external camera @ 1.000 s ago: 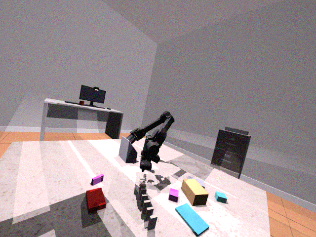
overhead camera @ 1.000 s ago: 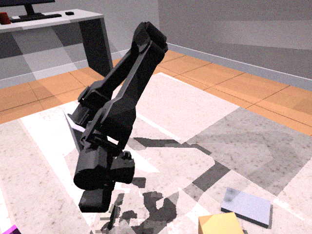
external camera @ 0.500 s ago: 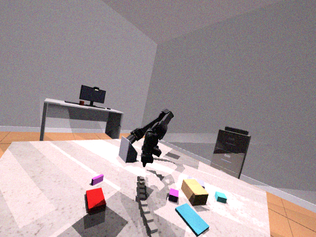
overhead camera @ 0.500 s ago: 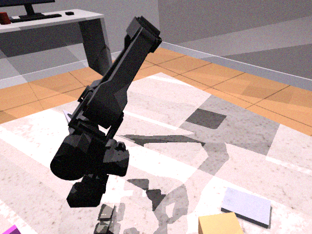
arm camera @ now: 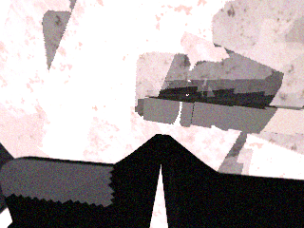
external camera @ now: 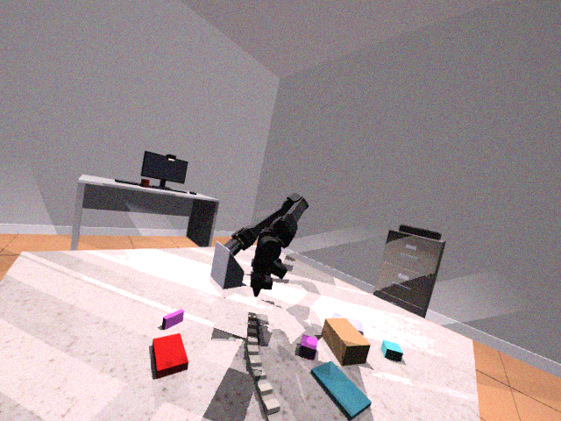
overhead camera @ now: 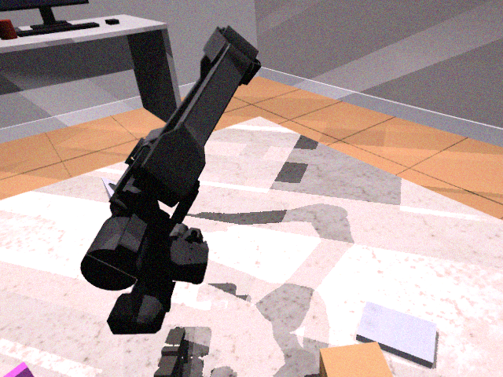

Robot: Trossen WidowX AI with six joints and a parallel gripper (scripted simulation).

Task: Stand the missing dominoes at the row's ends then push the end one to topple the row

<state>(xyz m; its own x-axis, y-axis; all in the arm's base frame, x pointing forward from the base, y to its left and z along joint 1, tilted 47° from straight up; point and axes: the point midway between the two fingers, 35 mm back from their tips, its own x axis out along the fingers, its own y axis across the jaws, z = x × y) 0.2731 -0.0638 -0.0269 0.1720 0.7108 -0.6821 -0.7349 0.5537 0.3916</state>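
The row of dominoes [overhead camera: 174, 336] [external camera: 252, 350] [arm camera: 228, 116] lies toppled in a slightly curved line, each grey domino leaning flat over its neighbour towards the near side of the exterior view. No domino in the row is seen standing upright. The far end of the row shows in the wrist view, just beyond the fingertips. My gripper [external camera: 256, 293] [arm camera: 161, 141] is shut with nothing between its fingers. It hangs above the table just past the row's far end, apart from the dominoes. In the top view the row's near part is out of frame.
Left of the row are a red block [external camera: 169, 354] and a magenta slab [external camera: 173, 319]. Right of it are a purple block [external camera: 308, 346], an orange block [overhead camera: 353, 360] [external camera: 344, 339], a teal slab [external camera: 340, 388], a cyan block [external camera: 392, 350] and a pale slab [overhead camera: 398, 331]. A pale panel [external camera: 221, 265] stands behind.
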